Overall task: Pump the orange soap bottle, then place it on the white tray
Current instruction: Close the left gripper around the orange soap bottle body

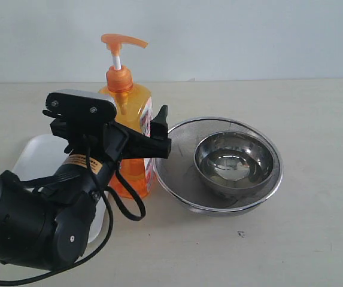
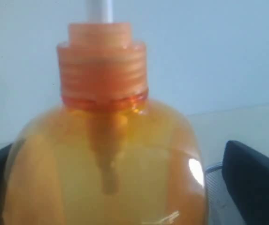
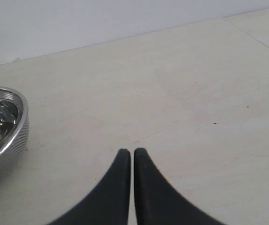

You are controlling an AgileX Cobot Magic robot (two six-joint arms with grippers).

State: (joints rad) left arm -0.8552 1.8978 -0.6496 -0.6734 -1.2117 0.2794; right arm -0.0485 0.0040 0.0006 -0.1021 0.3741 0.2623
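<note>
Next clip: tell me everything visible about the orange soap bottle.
The orange soap bottle is tall translucent plastic, holding orange liquid, with a ribbed orange collar, white stem, raised orange pump head and red-and-white label. It stands upright between the white tray and the steel strainer, off the tray. The open jaws of the left gripper straddle its body; contact is unclear.

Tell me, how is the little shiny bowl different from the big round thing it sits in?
The bowl is smaller, with solid, mirror-shiny walls. The strainer is wider and made of fine mesh. The bowl sits inside the strainer, while the strainer rests straight on the table. Both are round, silvery metal and stand right way up.
</note>
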